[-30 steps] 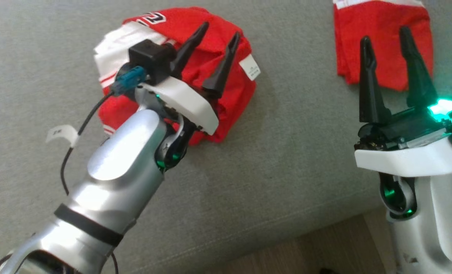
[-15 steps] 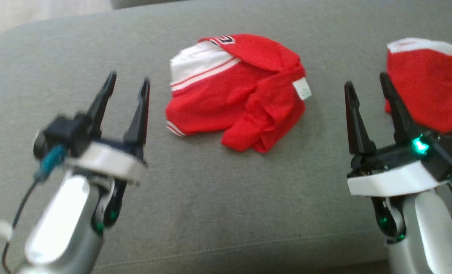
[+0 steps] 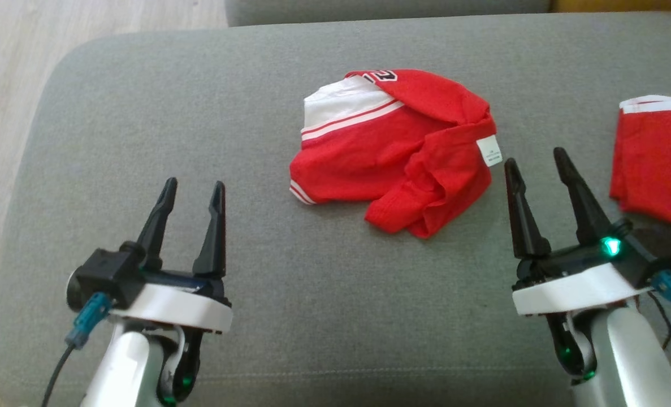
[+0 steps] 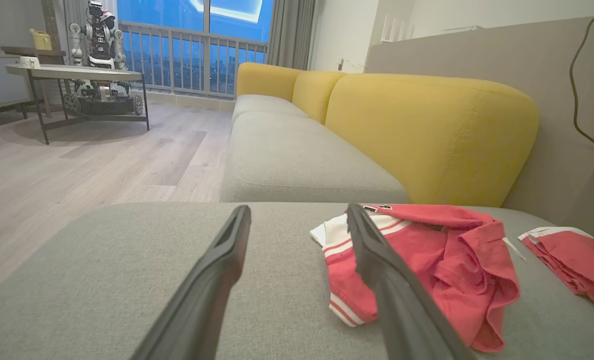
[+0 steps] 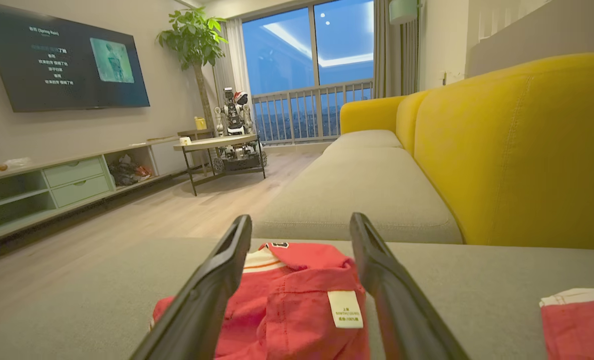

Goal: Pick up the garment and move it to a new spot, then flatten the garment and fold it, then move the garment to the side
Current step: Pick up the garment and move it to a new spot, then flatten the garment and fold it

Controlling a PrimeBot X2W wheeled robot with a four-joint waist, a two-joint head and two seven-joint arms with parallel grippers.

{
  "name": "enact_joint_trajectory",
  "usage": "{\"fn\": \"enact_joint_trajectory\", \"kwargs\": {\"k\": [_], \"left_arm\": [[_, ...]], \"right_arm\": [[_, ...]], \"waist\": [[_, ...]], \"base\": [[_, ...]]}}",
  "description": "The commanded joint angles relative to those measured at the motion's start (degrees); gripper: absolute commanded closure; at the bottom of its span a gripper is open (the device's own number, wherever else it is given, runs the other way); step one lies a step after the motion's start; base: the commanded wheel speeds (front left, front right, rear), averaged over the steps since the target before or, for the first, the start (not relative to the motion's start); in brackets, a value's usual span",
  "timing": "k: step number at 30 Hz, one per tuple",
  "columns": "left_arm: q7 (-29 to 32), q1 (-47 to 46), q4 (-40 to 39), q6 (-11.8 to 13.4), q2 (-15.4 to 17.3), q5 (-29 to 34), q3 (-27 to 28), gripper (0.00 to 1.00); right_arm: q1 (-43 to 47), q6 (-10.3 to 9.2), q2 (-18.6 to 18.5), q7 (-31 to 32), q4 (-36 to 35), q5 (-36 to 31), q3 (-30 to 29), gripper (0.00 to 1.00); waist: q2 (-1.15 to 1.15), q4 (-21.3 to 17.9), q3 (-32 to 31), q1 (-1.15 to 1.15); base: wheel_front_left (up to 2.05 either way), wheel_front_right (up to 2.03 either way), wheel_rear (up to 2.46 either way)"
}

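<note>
On the couch, the red shirt lies crumpled at 12 o'clock. At 7 o'clock the left gripper has its fingers spread, holding nothing. At 4 o'clock the right gripper is spread too, near the shirt. Another red cloth lies at 3 o'clock.

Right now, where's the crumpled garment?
Head view, centre: crumpled red garment on the grey sofa cushion, up-left of the right gripper; second red garment further right.
</note>
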Motion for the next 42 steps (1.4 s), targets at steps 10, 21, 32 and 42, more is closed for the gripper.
{"fn": "enact_joint_trajectory", "kwargs": {"k": [10, 21, 32, 42], "left_arm": [[-0.3, -2.1, 0.4, -4.3, -3.4, 3.2, 5.3, 0.0], [-0.3, -2.5, 2.1, -6.0, -4.8, 3.7, 6.5, 0.0], [-0.3, -2.5, 2.1, -6.3, -5.0, 2.9, 7.1, 0.0], [-0.3, -1.5, 1.9, -5.9, -5.0, 2.3, 7.0, 0.0]], "right_arm": [[-9.9, -0.02, 0.2, 4.7, 10.2, -6.0, 1.6, 0.0], [-17.8, -0.02, 0.2, 6.0, 25.4, -16.1, -2.4, 0.0], [-20.4, -0.02, 0.2, 2.3, 27.2, -17.6, -7.2, 1.0], [-18.0, -0.02, 0.2, 1.1, 19.3, -15.1, -6.9, 1.0]], "waist": [[0.0, 4.5, 2.5, 0.01], [0.0, 9.2, 3.7, 0.01], [0.0, 7.2, 3.1, 0.01], [0.0, 4.1, 0.6, 0.01]], "base": [[0.0, 0.0, 0.0], [0.0, 0.0, 0.0], [0.0, 0.0, 0.0], [0.0, 0.0, 0.0]]}}
